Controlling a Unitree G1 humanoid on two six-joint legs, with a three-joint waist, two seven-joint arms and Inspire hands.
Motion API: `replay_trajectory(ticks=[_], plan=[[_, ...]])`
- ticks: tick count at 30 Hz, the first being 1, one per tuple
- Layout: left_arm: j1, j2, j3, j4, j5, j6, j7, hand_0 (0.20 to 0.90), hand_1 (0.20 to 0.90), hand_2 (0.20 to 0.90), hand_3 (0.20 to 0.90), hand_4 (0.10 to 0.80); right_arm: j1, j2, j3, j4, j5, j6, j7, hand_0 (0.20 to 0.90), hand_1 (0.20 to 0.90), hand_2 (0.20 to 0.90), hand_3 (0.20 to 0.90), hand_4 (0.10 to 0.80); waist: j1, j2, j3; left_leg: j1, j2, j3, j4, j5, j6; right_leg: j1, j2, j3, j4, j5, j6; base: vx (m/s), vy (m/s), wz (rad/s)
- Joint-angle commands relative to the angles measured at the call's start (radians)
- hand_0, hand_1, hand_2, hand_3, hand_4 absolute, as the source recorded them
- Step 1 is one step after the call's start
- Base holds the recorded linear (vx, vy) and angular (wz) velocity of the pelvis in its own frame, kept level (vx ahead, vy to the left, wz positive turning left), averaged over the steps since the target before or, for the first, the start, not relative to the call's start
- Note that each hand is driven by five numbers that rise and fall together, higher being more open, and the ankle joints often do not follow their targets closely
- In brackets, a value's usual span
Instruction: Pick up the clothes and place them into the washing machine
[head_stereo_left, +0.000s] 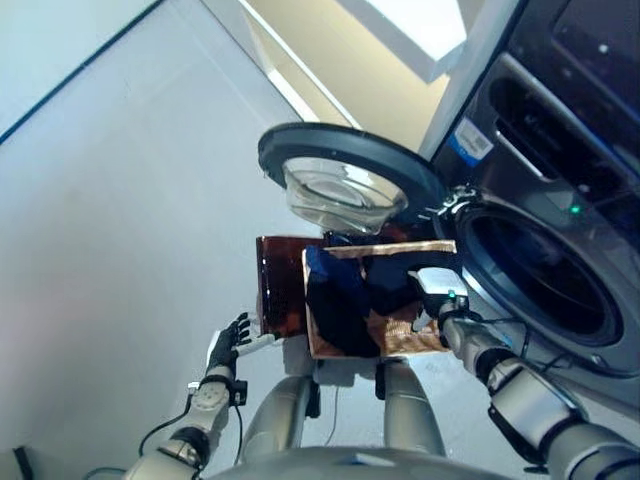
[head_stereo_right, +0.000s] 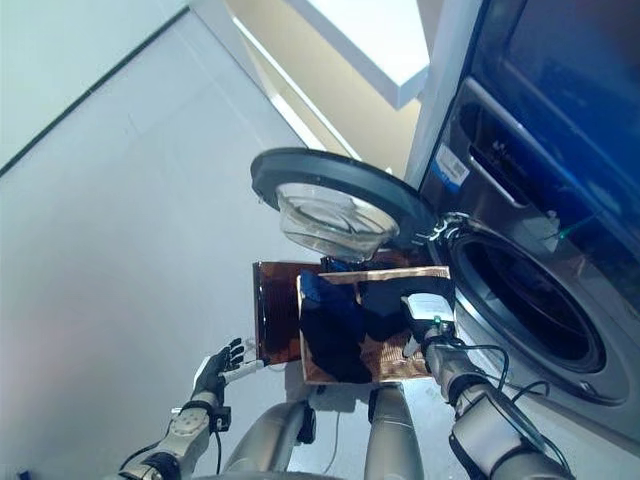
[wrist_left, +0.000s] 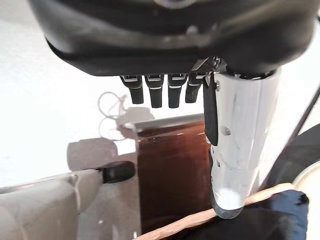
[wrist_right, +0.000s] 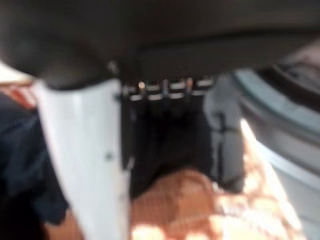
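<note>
– Where the dark blue clothes (head_stereo_left: 340, 300) lie, is that a basket?

– Yes. They are heaped in a copper-coloured mesh basket (head_stereo_left: 400, 335) that rests on a brown translucent stand, in front of the washing machine (head_stereo_left: 560, 200). On the robot's left, the stand juts out from under the basket.

– And the right hand (head_stereo_left: 432, 290)?

– It is over the basket, at the side near the machine. In the right wrist view its white-covered thumb points down and its fingers (wrist_right: 165, 107) go down into dark cloth, so I cannot tell if they grasp it or not.

– What about the left hand (head_stereo_left: 230, 345)?

– It hangs low beside the brown stand, close to its near corner. In the left wrist view its fingers (wrist_left: 155, 92) are only loosely bent, released, and hold nothing; the thumb is straight.

– Is the machine ready?

– The round door (head_stereo_left: 345, 175) with its glass bowl is swung open and stands over the basket. The drum opening (head_stereo_left: 545, 270) is dark, and I see no cloth inside.
</note>
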Motion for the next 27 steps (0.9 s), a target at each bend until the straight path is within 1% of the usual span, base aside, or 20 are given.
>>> replay_trajectory(ticks=[1, 9, 15, 21, 27], plan=[[-0.049, 0.025, 0.01, -0.01, -0.034, -0.063, 0.029, 0.9, 0.9, 0.9, 0.9, 0.8, -0.086, -0.034, 0.043, -0.025, 0.03, -0.003, -0.04, 0.9, 0.9, 0.9, 0.9, 0.8, 0.01, -0.031, 0.036, 0.015, -0.063, 0.013, 0.02, -0.065, -0.032, 0.12, -0.03, -0.008, -0.299, 0.188, 0.005, 0.002, 0.007, 0.04], [-0.053, 0.031, 0.002, -0.028, -0.035, -0.074, 0.033, 0.9, 0.9, 0.9, 0.9, 0.8, -0.091, -0.02, 0.07, -0.068, 0.039, -0.025, -0.03, 0.9, 0.9, 0.9, 0.9, 0.8, 0.009, -0.031, 0.047, -0.024, -0.068, 0.015, 0.035, -0.066, -0.031, 0.086, -0.033, -0.005, -0.293, 0.192, 0.005, -0.002, 0.003, 0.02], [-0.07, 0.032, -0.013, -0.05, -0.04, -0.08, 0.036, 0.9, 0.9, 0.9, 0.9, 0.8, -0.116, -0.008, 0.087, -0.059, 0.049, -0.025, -0.027, 0.9, 0.9, 0.9, 0.9, 0.8, 0.012, -0.021, 0.068, -0.065, -0.074, 0.018, 0.056, -0.065, -0.029, 0.046, -0.034, -0.002, -0.28, 0.197, 0.003, -0.043, 0.02, 0.0], [-0.09, 0.043, -0.026, -0.084, -0.052, -0.092, 0.046, 0.9, 0.9, 0.9, 0.9, 0.8, -0.149, -0.016, 0.092, -0.061, 0.061, -0.022, -0.035, 0.9, 0.9, 0.9, 0.9, 0.8, 0.01, -0.011, 0.099, -0.102, -0.072, 0.017, 0.039, -0.044, -0.032, 0.001, -0.034, -0.002, -0.284, 0.215, 0.003, -0.057, 0.009, 0.01], [-0.106, 0.042, -0.035, -0.077, -0.054, -0.089, 0.047, 0.9, 0.9, 0.9, 0.9, 0.8, -0.163, -0.009, 0.1, -0.076, 0.075, -0.028, -0.022, 0.9, 0.9, 0.9, 0.9, 0.8, 0.009, -0.011, 0.101, -0.126, -0.072, 0.017, 0.022, -0.028, -0.036, -0.026, -0.032, -0.004, -0.292, 0.224, 0.007, -0.019, 0.0, 0.01]])
